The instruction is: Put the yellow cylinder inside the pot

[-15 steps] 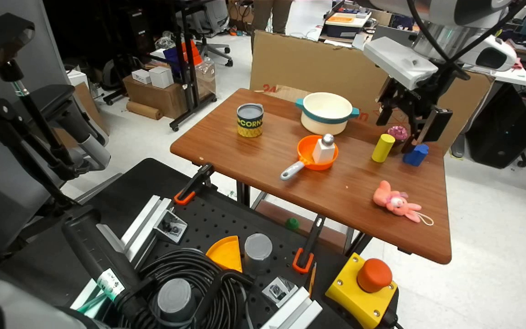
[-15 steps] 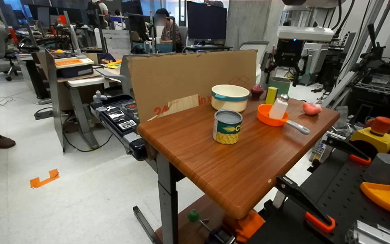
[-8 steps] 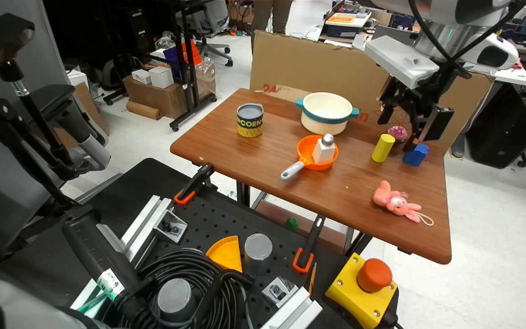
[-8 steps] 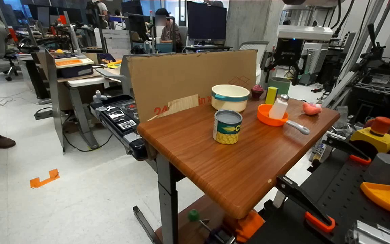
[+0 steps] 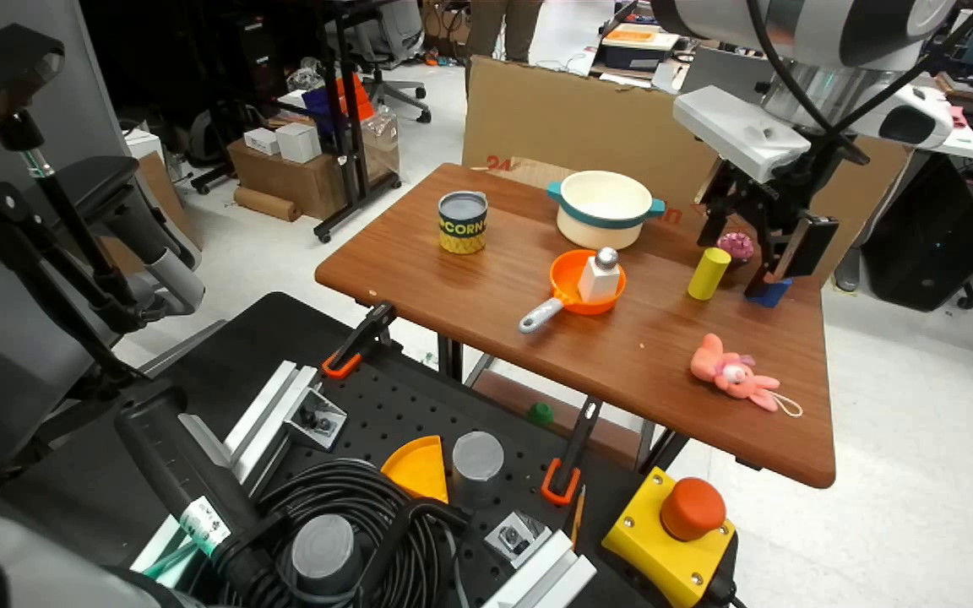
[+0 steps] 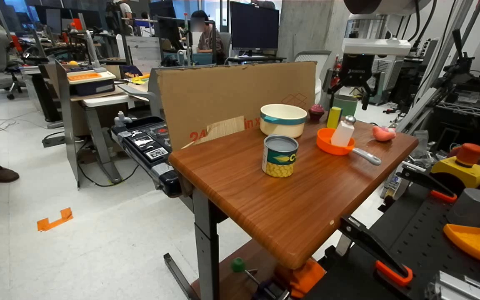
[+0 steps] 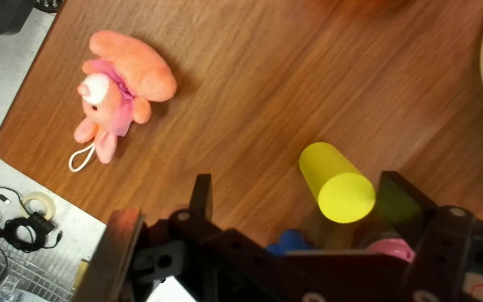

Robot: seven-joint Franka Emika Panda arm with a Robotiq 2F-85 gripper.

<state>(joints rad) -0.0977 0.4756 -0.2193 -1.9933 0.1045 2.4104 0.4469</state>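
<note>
Yellow and upright, the cylinder (image 5: 709, 274) stands on the table (image 5: 503, 279) just beside a pink-topped cupcake (image 6: 316, 111) (partly hidden in an exterior view); the gripper (image 7: 295, 186) hovers near, jaws spread wide; farther off sits the cream pot (image 5: 601, 221).

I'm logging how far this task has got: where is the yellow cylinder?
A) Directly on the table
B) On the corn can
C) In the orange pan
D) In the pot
A: in an exterior view the yellow cylinder stands upright on the table, apart from the pot.
</note>
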